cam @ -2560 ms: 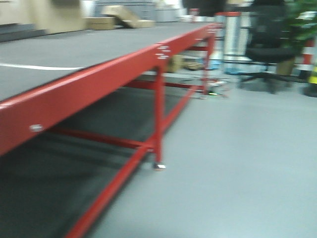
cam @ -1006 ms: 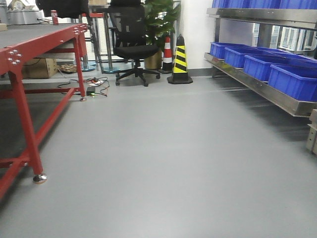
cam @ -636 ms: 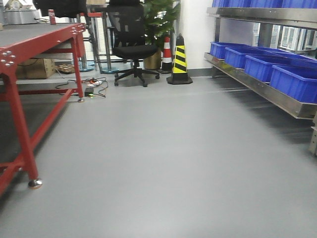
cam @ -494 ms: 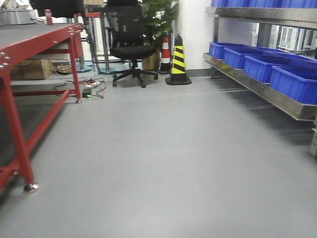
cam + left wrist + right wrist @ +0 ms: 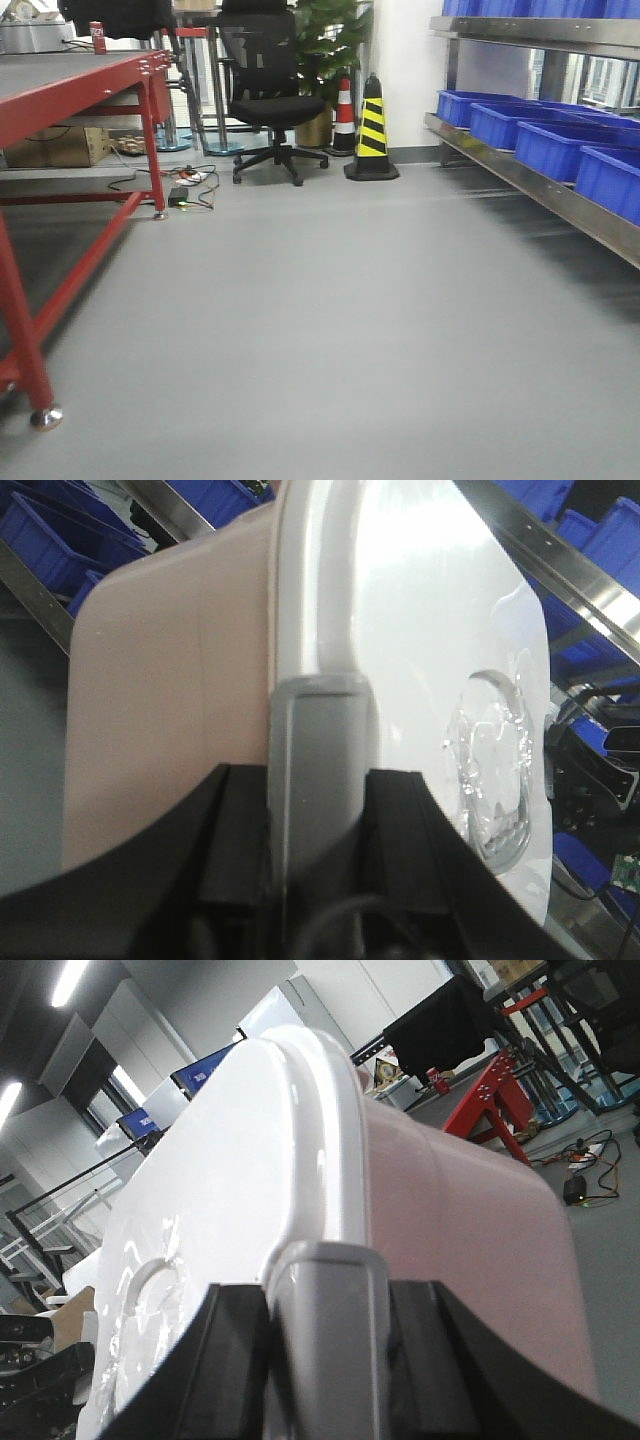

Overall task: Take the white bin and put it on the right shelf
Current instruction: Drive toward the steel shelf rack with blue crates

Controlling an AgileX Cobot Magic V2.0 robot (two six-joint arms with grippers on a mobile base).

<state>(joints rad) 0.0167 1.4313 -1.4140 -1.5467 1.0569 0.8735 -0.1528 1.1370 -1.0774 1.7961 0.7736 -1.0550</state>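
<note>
The white bin [image 5: 160,700], a large rectangular tub of pale pinkish-white plastic with rounded corners and a flat glossy white lid [image 5: 420,630], looks stiff enough to carry by its ends. Its smooth walls would likely be slippery and may flex under a hard squeeze. It is bulky, and the lid hides whatever is inside, so its weight cannot be judged. The sound places to hold it seem to be the grey plastic clips [image 5: 315,770] that fold over the rim at each short end, since they give the claws an edge instead of a slick wall. That is where it is held. The left gripper [image 5: 318,820] has its black jaws closed in on either side of one clip, and the right gripper [image 5: 330,1350] is clamped the same way on the clip at the opposite end [image 5: 325,1310], so the bin [image 5: 470,1240] hangs between the two arms. If one side slackened it would probably tip. The lid carries a round moulded recess [image 5: 490,770] with a shiny, crinkled look. The bin is not yet on the right shelf [image 5: 540,185], a shiny stainless steel rack. In the left wrist view the shelf's rail [image 5: 590,585] and its blue plastic bins [image 5: 40,540] lie beyond the tub.
</note>
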